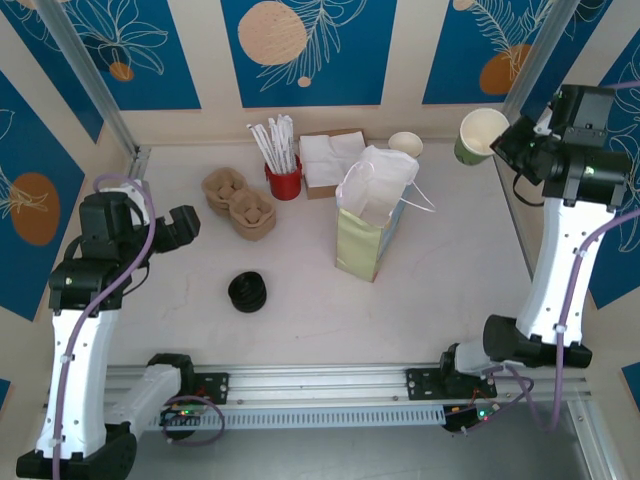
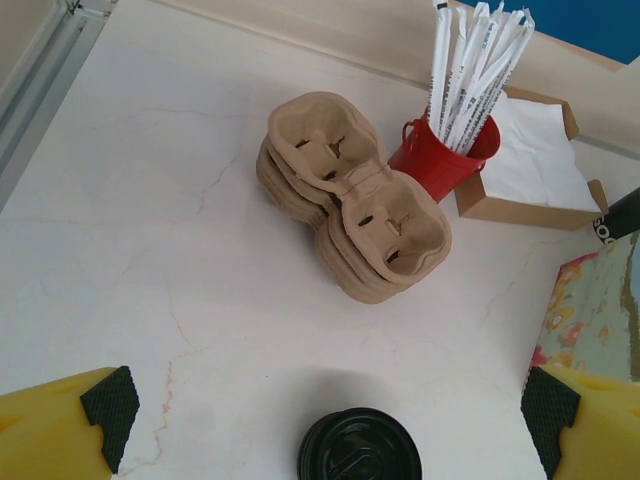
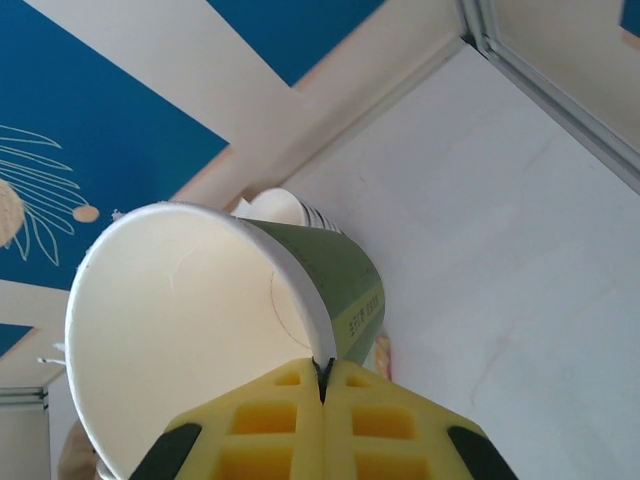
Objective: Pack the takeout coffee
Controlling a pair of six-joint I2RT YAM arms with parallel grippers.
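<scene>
White tabletop [image 1: 450, 290] with paper bag [image 1: 372, 215] upright near centre. Left hand [image 1: 185, 225] released, jaws wide apart, hovering over tabletop near black lids [image 1: 248, 291]. Right hand [image 1: 510, 140] clenched on rim of green takeout coffee cup [image 1: 482, 134], lidless, tipped, held above far right corner.

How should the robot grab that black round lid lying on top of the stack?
By its rim, from straight above, probably. The black lid lies flat on top of a short stack, so the sides offer some height; fingers dropping on opposite edges of the round rim would pinch it evenly. The open left gripper looks wide enough to span it.
</scene>
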